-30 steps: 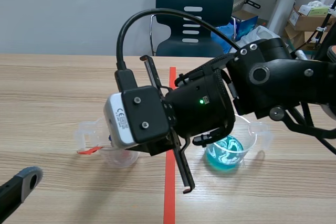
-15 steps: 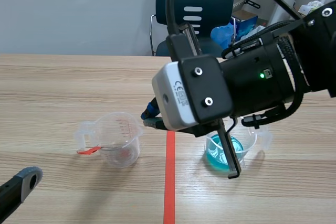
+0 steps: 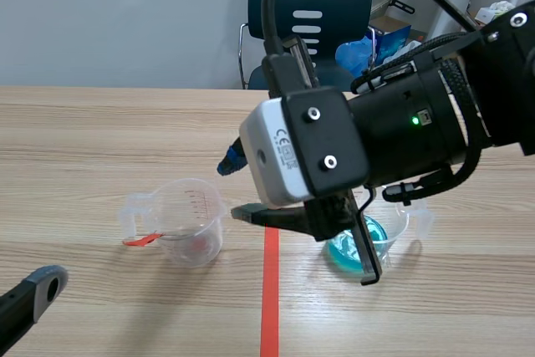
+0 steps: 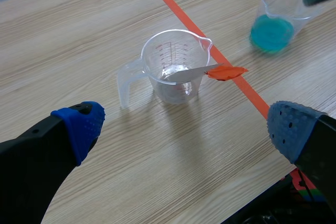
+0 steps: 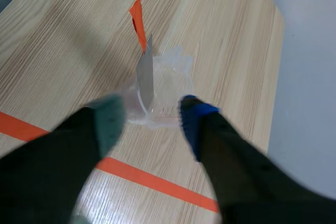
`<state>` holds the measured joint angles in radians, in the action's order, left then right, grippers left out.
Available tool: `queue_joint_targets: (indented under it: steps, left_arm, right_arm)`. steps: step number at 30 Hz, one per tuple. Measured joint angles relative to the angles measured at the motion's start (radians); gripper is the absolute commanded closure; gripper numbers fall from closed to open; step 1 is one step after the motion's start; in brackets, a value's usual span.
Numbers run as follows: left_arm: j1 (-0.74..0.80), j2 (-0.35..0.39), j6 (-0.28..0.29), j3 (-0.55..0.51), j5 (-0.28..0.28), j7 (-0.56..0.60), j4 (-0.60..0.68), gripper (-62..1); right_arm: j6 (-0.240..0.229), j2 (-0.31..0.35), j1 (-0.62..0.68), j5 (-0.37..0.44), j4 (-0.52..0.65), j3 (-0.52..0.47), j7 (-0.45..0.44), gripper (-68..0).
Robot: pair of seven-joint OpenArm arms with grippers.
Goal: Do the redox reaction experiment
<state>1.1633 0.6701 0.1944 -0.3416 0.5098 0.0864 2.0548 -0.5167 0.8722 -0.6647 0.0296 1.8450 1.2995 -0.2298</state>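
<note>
Since half a second ago the right gripper (image 3: 236, 188) has spread its fingers wider; one second ago the same wrist hung low over the left cup and it now stands higher and further right. No other item has shifted.

Right gripper: fingers apart, nothing held between them, raised above the table (image 3: 84, 140) just right of the clear measuring cup (image 3: 188, 223), roughly over the orange tape line (image 3: 269, 307). Its own camera looks down on that cup past both fingers.

Left gripper (image 4: 186, 129): fingers wide apart, holding nothing, low at the near left, well apart from both cups.

Clear measuring cup: upright, left of the tape line, handle to the left. A metal strip (image 4: 184, 74) leans inside it, its orange end resting over the rim and projecting to the near left.

Cup of blue liquid (image 4: 273, 30): upright, right of the tape line, partly hidden behind the right arm in the scene view.

A dark chair (image 3: 309, 22) stands beyond the table's far edge.
</note>
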Motion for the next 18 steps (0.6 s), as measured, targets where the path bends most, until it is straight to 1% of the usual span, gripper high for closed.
queue_joint_targets:
  steps: [2,5,8,13,18]
  left_arm:
    - [0.0,0.0,0.0,0.0,0.0,0.0,0.0,-62.3]
    - [0.0,0.0,0.0,0.0,0.0,0.0,0.0,-62.3]
    - [0.0,0.0,0.0,0.0,0.0,0.0,0.0,-62.3]
    - [0.0,0.0,0.0,0.0,0.0,0.0,0.0,-62.3]
    - [0.0,0.0,0.0,0.0,0.0,0.0,0.0,-62.3]
  right_arm:
    - [-0.001,-0.009,0.0,-0.003,0.0,0.0,0.001,-47.4]
    - [-0.001,-0.033,0.0,-0.003,-0.001,0.0,0.003,-51.7]
    - [-0.002,-0.062,0.0,-0.003,-0.001,0.0,0.012,-51.9]
    - [-0.003,-0.117,0.0,-0.006,-0.006,0.0,0.071,-51.9]
    - [-0.004,-0.184,0.0,-0.006,-0.04,0.0,0.093,-51.9]
